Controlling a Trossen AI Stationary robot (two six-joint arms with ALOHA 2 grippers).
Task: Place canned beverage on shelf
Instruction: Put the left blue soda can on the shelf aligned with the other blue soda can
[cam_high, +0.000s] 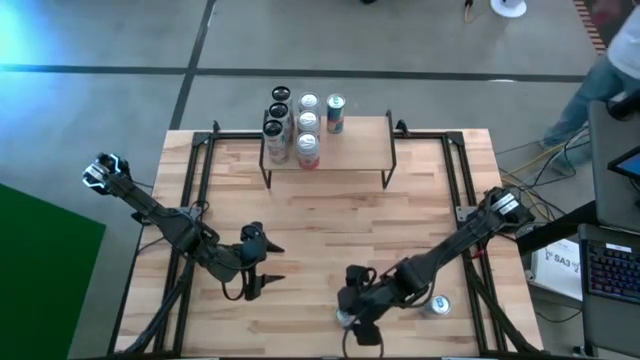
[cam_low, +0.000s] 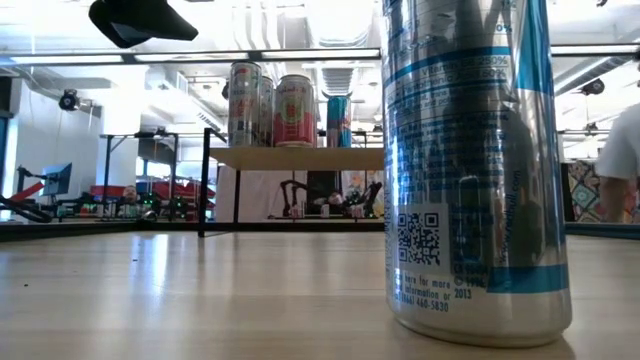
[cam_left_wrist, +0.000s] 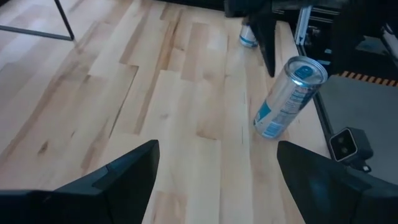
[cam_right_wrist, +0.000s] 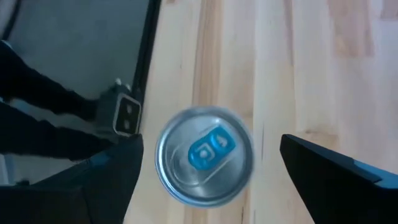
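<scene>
High view shows a slim silver-and-blue beverage can (cam_high: 346, 318) standing near the front edge of the pale butcher-block wooden tabletop (cam_high: 330, 225), directly under the right gripper (cam_high: 358, 322). From the right wrist camera the can's silver lid with its blue tab (cam_right_wrist: 204, 163) sits between the two dark fingers (cam_right_wrist: 339, 177), which stand wide apart with gaps on both sides, so the can is not clasped. In the low view the same can (cam_low: 470, 170) fills the foreground, upright on the wood. A second silver can (cam_high: 437, 304) rests just to the right of that arm. At the far side of the table stands the low shelf with a light wood top board and thin black wire legs (cam_high: 355, 152); seven cans (cam_high: 300, 125) in black, white, red and teal are clustered on its left part. The left gripper (cam_high: 262, 268) hangs over the table's front left, well apart from the can, its fingers (cam_left_wrist: 118, 177) spread open and holding nothing.
</scene>
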